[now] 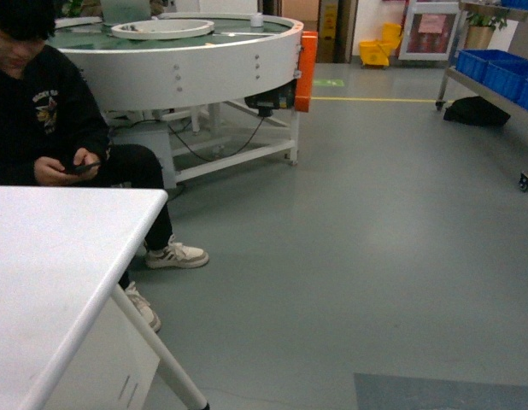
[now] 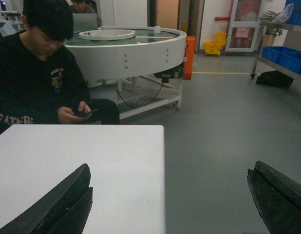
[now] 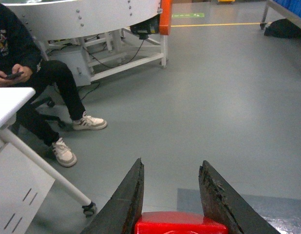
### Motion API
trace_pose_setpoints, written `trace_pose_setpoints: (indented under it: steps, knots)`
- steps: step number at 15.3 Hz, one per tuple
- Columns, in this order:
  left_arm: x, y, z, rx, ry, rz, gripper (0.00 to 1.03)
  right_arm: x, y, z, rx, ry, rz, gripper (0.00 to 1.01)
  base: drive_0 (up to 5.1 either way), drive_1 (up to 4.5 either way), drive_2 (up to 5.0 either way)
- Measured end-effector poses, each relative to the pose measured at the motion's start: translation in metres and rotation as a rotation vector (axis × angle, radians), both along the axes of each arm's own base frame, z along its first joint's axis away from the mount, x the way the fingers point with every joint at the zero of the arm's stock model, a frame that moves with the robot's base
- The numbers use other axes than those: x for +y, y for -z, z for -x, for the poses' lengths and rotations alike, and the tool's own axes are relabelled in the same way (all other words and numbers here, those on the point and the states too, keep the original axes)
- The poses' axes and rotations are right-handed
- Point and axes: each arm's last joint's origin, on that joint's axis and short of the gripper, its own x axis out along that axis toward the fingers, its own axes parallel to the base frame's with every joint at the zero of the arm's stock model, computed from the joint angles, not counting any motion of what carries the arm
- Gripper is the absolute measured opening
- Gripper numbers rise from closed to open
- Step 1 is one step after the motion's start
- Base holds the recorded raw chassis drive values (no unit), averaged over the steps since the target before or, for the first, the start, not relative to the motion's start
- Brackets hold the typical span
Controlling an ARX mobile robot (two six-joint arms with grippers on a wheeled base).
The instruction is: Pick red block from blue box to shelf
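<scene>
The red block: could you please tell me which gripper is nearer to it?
Right. The right gripper has the red block between its fingers, touching it. The left gripper hangs open over the white table's edge, with no block in its view.

My left gripper (image 2: 167,204) is spread wide, fingers at opposite lower corners of its wrist view. My right gripper (image 3: 171,195) is narrowed, both fingers (image 3: 126,197) pinching the red block (image 3: 179,224) between them, held above floor. Neither arm shows in the head view.
</scene>
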Motion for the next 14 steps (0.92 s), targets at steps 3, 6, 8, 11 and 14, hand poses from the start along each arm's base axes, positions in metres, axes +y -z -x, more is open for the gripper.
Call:
trace_pose_setpoints:
  steps: [3,6,8,11,14]
  knots:
    - [0.0000,-0.0001,0.0000,-0.002,0.000,0.000,0.98,0.0000,0.0000,0.0000,0.000,0.000,0.000,0.28,-1.3,2.13,-4.8]
    - [0.0000,0.0001,0.0000,0.002,-0.001,0.000,0.98,0.0000,0.0007,-0.0004,0.007,0.000,0.000,0.28,-1.3,-1.30,-1.3]
    - [0.0000,0.0000,0.0000,0.000,0.000,0.000,0.98,0.0000,0.0002,-0.0003,0.003,0.000,0.000,0.28,-1.5,-1.53,-1.5]
    - [0.0000,0.0001,0.0000,0.001,0.000,0.000,0.98,0.0000,-0.0002,0.0000,-0.002,0.000,0.000,0.28,-1.4,-1.43,-1.4]
    - [0.0000,0.0001,0.0000,0.001,0.000,0.000,0.98,0.0000,-0.0003,-0.0001,-0.002,0.000,0.000,0.28,-1.3,-1.35,-1.3]
